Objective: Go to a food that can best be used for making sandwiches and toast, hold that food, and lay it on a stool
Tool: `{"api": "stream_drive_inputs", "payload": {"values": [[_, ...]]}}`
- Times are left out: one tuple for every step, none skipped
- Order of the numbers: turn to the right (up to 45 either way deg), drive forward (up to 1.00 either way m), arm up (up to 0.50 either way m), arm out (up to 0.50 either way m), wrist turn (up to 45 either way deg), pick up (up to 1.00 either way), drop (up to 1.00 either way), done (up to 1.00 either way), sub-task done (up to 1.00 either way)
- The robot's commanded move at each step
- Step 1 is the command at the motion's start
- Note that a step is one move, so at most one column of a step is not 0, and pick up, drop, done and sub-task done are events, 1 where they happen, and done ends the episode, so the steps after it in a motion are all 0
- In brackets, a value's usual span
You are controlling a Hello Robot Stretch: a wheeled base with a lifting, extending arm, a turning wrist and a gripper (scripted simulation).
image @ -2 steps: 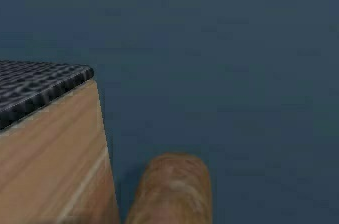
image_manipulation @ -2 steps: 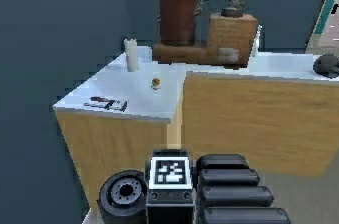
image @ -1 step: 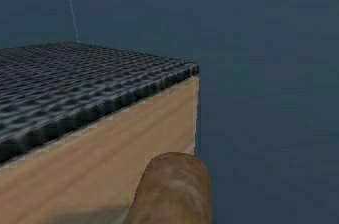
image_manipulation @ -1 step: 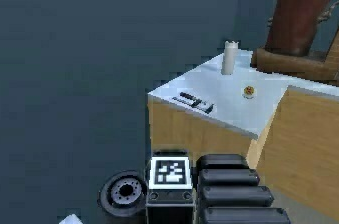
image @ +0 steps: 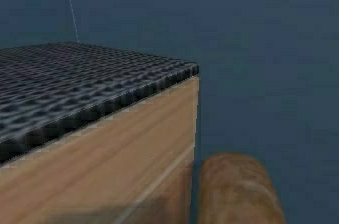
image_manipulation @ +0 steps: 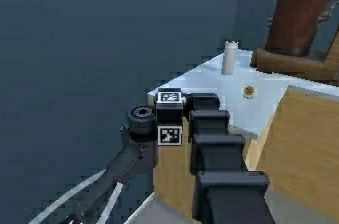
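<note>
Currently, forward view: wooden box [image: 97, 160] with a dark woven top sits left and near; possibly the stool. A brown loaf-like thing [image: 239, 190], probably the bread, lies low at right, just beside the box's near corner. Dark floor [image: 287, 80] is open right and far.

Arm side view: arm [image_manipulation: 217, 160] reaches out, gripper [image_manipulation: 97, 190] left of it against dark floor. Cannot tell its opening, nor whether it holds anything. A white-topped bench [image_manipulation: 212, 80] at far right carries a small white cylinder [image_manipulation: 230, 55].

Judgement: square up to the loaf first, and keep the arm off the bench edge and box corner.
</note>
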Motion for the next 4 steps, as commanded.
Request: {"api": "stream_drive_inputs", "payload": {"values": [[0.0,0.00,0.00,0.00,39.0,0.00,0.00,0.00,0.00],[0.0,0.00,-0.20,0.00,0.0,0.00,0.00,0.00,0.00],[0.0,0.00,-0.32,0.00,0.0,0.00,0.00,0.00,0.00],[0.0,0.00,0.00,0.00,0.0,0.00,1.00,0.00,0.00]]}}
